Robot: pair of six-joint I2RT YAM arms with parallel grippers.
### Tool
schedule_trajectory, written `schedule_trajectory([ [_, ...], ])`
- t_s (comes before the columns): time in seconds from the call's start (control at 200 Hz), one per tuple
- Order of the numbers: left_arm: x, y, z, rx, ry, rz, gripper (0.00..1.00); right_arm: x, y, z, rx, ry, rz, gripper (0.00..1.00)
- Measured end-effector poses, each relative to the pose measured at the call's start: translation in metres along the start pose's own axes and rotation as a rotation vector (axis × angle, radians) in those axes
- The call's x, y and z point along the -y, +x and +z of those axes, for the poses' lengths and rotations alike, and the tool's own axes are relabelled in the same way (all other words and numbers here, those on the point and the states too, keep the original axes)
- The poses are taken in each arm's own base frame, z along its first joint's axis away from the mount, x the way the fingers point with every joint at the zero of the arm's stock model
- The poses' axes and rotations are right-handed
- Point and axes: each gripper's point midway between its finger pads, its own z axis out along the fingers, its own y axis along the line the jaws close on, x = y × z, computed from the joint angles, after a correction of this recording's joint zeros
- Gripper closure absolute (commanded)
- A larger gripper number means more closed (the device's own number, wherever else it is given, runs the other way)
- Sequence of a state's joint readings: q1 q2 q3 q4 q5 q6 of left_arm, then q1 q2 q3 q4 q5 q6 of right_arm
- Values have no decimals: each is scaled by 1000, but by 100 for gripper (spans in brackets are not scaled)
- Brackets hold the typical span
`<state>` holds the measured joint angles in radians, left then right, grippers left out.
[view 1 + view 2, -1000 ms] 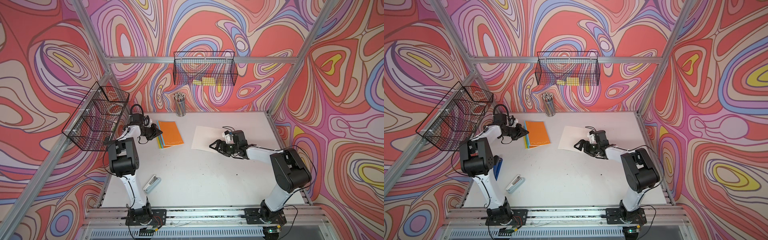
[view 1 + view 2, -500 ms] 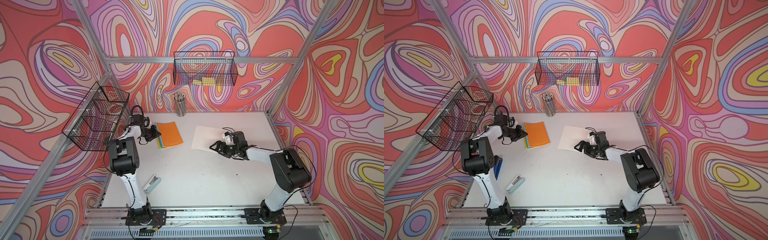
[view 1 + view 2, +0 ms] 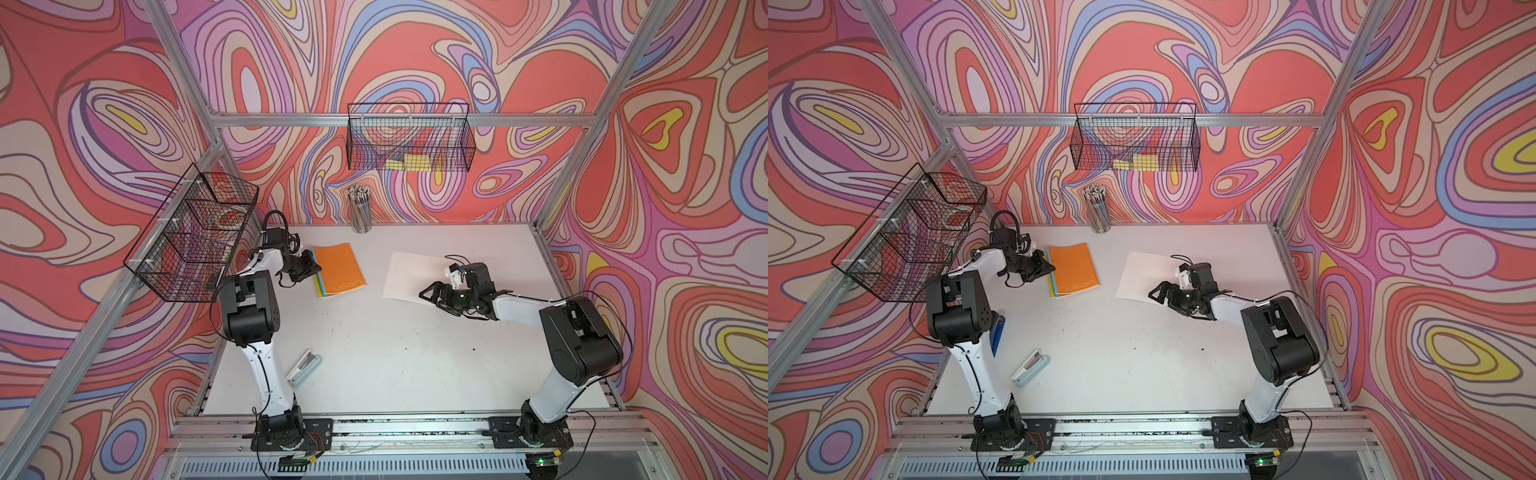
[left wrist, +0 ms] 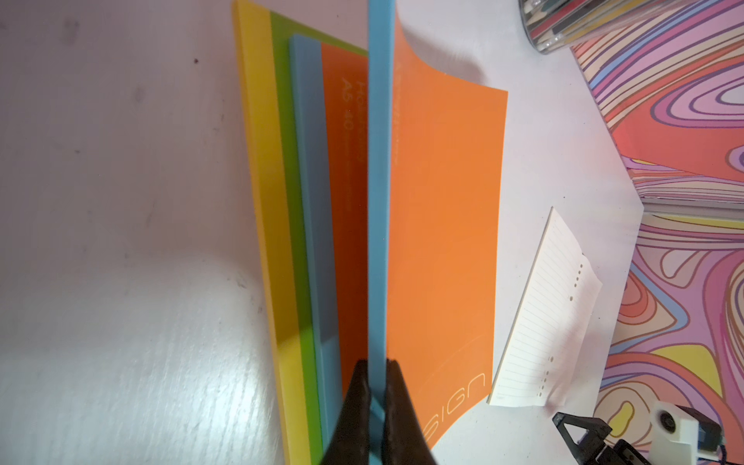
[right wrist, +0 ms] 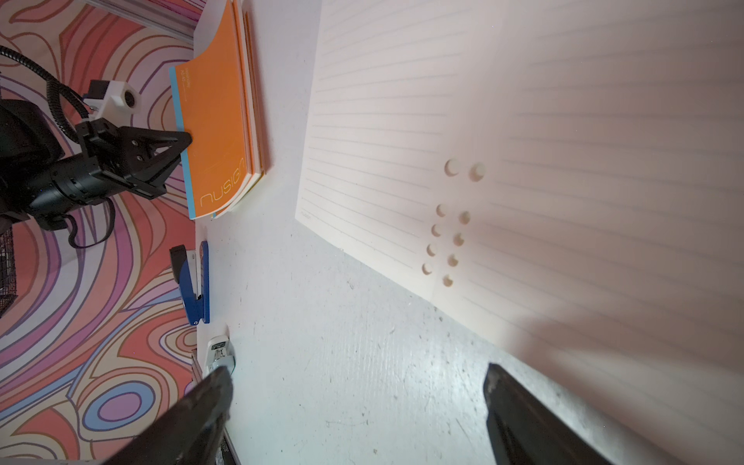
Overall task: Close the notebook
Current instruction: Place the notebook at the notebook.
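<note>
A white table [image 3: 395,353] stands inside swirl-patterned walls. Nearest the front lies a pale stapler [image 3: 304,367]. Further in, the right gripper [image 5: 356,376] hovers empty, jaws spread wide, over the near edge of a lined sheet [image 3: 409,272]. Beyond, at the table's left side, the left gripper [image 4: 376,372] pinches the orange notebook [image 3: 338,270] by its cover's blue edge, with that edge slightly raised above the notebook beneath. A pencil cup [image 3: 360,210] stands by the back wall.

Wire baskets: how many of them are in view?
2. The back basket hangs on the rear wall; the side basket hangs on the frame rail beside the left arm. None looks hidden.
</note>
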<state>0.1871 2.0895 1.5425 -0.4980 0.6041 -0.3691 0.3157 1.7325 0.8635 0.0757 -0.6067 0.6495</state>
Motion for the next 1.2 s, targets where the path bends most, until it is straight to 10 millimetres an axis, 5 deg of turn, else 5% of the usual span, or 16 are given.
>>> schedule_trajectory([
  [0.396,-11,1,-1,-1,-56,7,83,0,0,0,0,0,1,2],
  [0.631,-15,-2,-4,8,-91,21,66,-2,-1,-1,0,0,-2,2],
  [0.866,-20,-7,-9,34,-139,42,60,-21,-14,-8,13,-32,-29,2],
  [1.057,-12,-14,-31,90,-174,65,60,-44,-21,-15,23,-77,-63,1],
  [1.197,21,-7,-66,154,-140,98,59,-64,-23,-20,9,-120,-86,2],
])
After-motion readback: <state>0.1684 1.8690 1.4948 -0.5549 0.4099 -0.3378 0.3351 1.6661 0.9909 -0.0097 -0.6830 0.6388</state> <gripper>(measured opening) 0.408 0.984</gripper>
